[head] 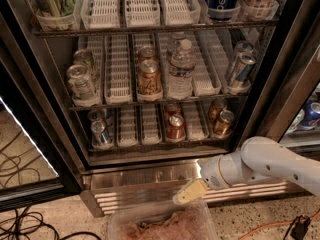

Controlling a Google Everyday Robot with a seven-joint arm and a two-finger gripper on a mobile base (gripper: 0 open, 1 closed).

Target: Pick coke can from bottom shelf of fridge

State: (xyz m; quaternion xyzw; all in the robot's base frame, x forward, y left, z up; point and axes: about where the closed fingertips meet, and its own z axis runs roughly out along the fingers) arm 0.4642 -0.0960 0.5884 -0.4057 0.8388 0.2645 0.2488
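The coke can (175, 127) stands at the front edge of the bottom shelf (150, 145), in a middle lane. The gripper (190, 191) hangs lower, by the fridge (135, 178) base, well apart from it. I cannot tell if it is open.

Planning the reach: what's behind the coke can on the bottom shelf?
A second can stands directly behind the coke can; only its top shows, so its label is hidden. The gripper is below, in front of the steel base.
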